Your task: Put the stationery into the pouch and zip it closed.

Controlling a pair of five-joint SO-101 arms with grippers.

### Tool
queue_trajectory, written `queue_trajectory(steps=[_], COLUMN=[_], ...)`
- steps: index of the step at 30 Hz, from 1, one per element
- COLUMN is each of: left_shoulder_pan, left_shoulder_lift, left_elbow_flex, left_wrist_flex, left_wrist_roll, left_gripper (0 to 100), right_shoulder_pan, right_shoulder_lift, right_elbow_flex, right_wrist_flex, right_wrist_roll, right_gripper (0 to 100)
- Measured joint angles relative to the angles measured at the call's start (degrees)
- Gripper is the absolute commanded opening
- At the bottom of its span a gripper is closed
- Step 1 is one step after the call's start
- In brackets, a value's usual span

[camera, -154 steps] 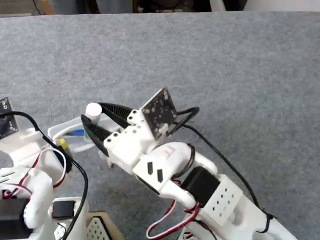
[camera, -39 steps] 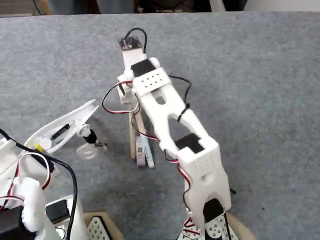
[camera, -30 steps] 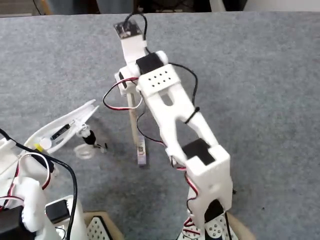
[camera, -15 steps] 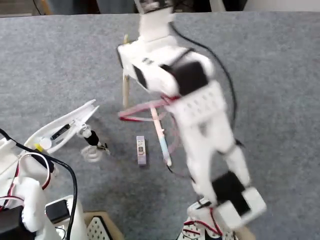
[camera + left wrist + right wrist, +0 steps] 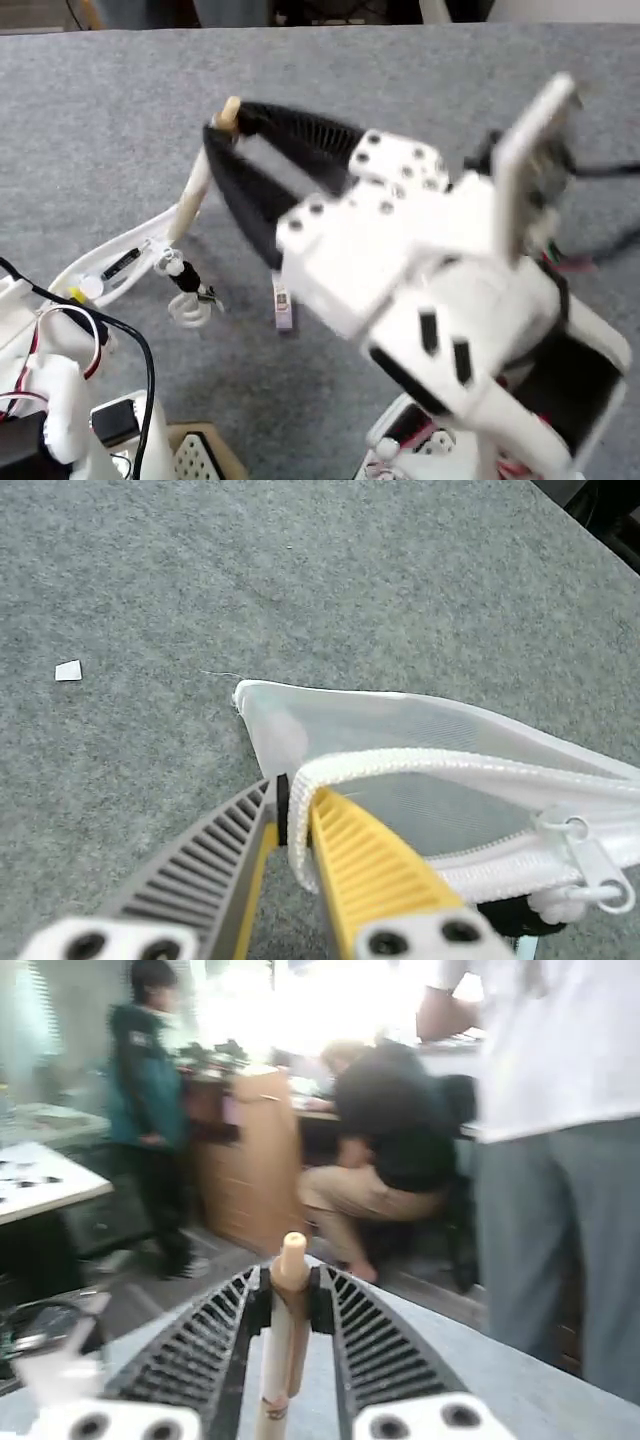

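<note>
A white mesh pouch (image 5: 120, 262) lies open at the left of the grey mat, its zip pull (image 5: 188, 280) hanging at the mouth. My left gripper (image 5: 290, 820) is shut on the pouch's rim (image 5: 400, 765), close to one end of the zip (image 5: 590, 865). My right gripper (image 5: 222, 125) is raised and shut on the top of a tan pen (image 5: 195, 185). The pen slants down with its lower end at the pouch mouth. In the right wrist view the pen (image 5: 292, 1250) stands between the black fingers (image 5: 345, 1305). A small purple eraser (image 5: 282, 306) lies beside the pouch.
The left arm's base (image 5: 55, 400) fills the near left corner, beside a tan board (image 5: 200, 450). The right arm's body (image 5: 440, 290) hangs over the middle and near right of the mat. A white paper scrap (image 5: 68, 670) lies on the mat.
The right arm picked the tan pen off the mat, lifted it and swung it left, so its lower end now reaches the pouch mouth. The left arm has kept its hold.
</note>
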Motion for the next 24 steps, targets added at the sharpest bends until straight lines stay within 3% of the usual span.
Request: queue_trajectory(steps=[10,19,24], left_shoulder_pan=[0.00,0.00,0.00], left_shoulder_lift=[0.00,0.00,0.00], left_elbow_flex=[0.00,0.00,0.00], left_wrist_flex=[0.00,0.00,0.00], left_wrist_roll=[0.00,0.00,0.00], left_gripper=[3,3,3], right_shoulder_pan=[-10.73,-11.43,-11.43], right_shoulder_lift=[-0.26,-0.26,-0.26], right_elbow_flex=[8.97,22.33,27.78], right_wrist_flex=[-4.57,-17.76,-23.74], right_wrist_roll=[-0.79,-0.35,6.59], right_gripper=[1.2,1.2,1.2])
